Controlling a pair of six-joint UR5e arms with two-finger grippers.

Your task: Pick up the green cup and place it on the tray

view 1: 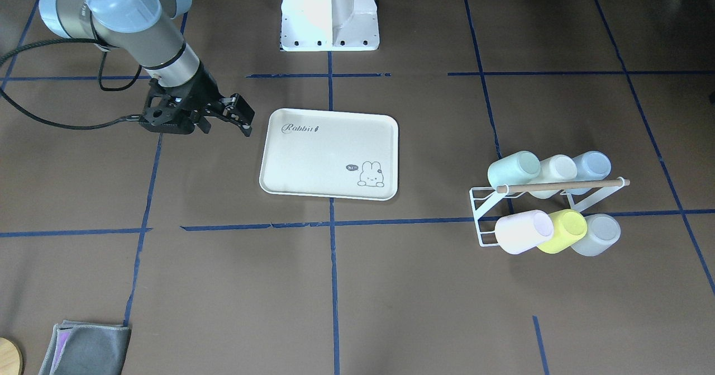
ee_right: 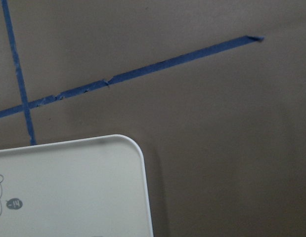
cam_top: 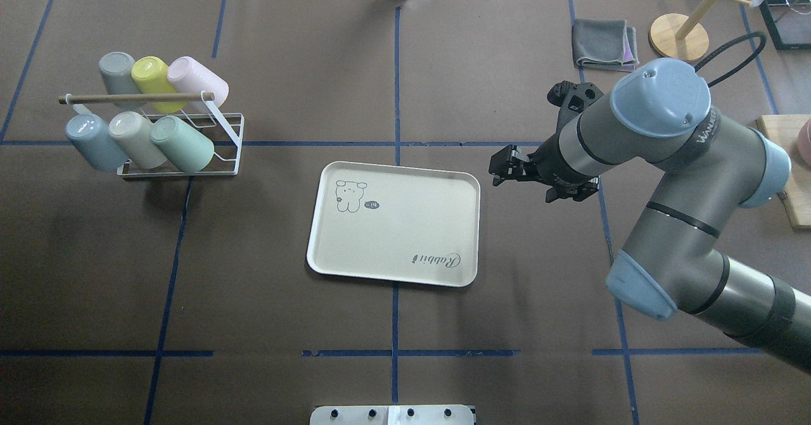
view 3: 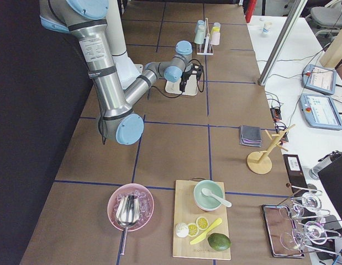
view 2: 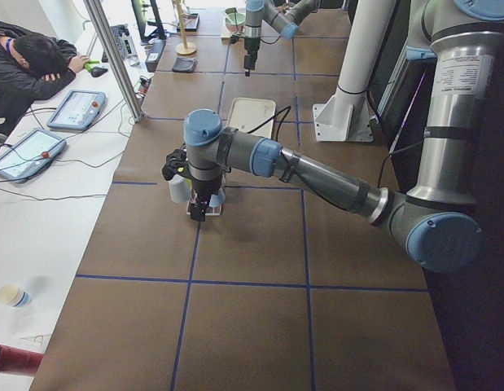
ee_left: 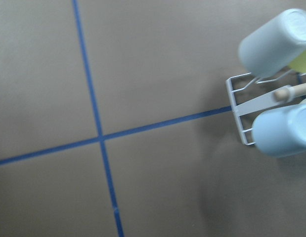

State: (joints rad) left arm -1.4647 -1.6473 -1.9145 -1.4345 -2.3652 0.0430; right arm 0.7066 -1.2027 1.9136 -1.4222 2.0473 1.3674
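One right hand, open, empty.

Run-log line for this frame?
green cup: on rack, ungrasped | tray: empty | right gripper: open, beside tray | left gripper: near rack, state unclear

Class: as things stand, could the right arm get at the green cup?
Doubtful. Nothing blocks the way: only the flat tray lies between the right gripper and the green cup, tilted on the white rack. But the cup sits far on the table's other side, a long stretch.
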